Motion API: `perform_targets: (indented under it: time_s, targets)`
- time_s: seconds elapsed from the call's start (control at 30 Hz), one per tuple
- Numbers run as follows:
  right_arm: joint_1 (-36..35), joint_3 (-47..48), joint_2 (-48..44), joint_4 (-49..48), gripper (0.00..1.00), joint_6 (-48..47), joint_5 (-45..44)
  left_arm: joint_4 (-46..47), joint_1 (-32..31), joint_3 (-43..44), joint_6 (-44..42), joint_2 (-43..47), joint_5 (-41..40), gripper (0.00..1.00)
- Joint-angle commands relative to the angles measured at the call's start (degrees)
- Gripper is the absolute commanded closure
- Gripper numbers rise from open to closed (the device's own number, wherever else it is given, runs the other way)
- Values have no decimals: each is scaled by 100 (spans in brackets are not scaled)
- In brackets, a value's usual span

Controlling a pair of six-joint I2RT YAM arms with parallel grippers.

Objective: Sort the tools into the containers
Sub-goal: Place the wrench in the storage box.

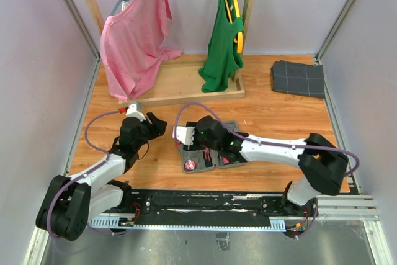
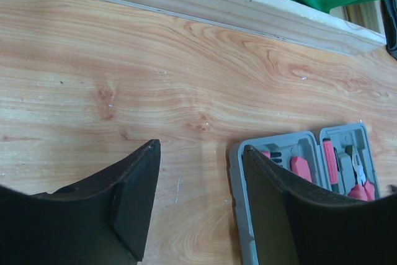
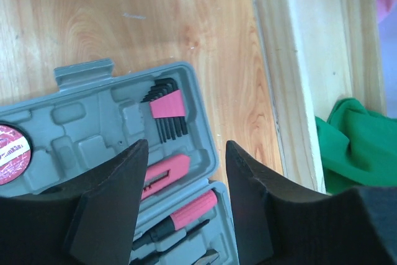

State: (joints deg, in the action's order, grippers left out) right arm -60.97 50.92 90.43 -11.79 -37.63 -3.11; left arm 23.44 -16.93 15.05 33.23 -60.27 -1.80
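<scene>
Your right gripper (image 3: 186,148) hangs with jaws apart, empty, over the open grey case (image 3: 93,122) on the table (image 2: 124,79). Your left gripper (image 2: 200,147) gapes empty just beside it. The lettering on the round red piece (image 3: 11,152) is too blurred to read.

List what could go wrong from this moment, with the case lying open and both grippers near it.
1. The right gripper hangs open just over the tool case. If it drops, a finger might knock the pink knife or the screwdriver out of its recess.
2. The left gripper is open beside the case's edge. A sideways sweep could shove the case and unseat the hex keys.
</scene>
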Motion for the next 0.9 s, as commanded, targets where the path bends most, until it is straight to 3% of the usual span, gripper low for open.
perform_targets:
  time_s: [0.0, 0.23, 0.47, 0.7, 0.87]
  targets:
    - [296, -122, -580, 251, 46, 1294, 246, 255, 49, -33, -64, -65, 80, 40]
    - [1037, -645, -1388, 77, 46, 2925, 443, 267, 49, -72, 58, -148, 254, 40]
    - [2055, -786, -1876, 601, 45, 4251, 714, 89, 49, -2, 243, -289, 1038, 41]
    - [3571, -1274, -2060, 668, 43, 6096, 1644, -469, 49, 73, 484, 24, 1558, 33]
    - [4339, -1576, -1836, 657, 43, 6613, 2335, -771, -8, 10, 535, 239, 1801, 31]
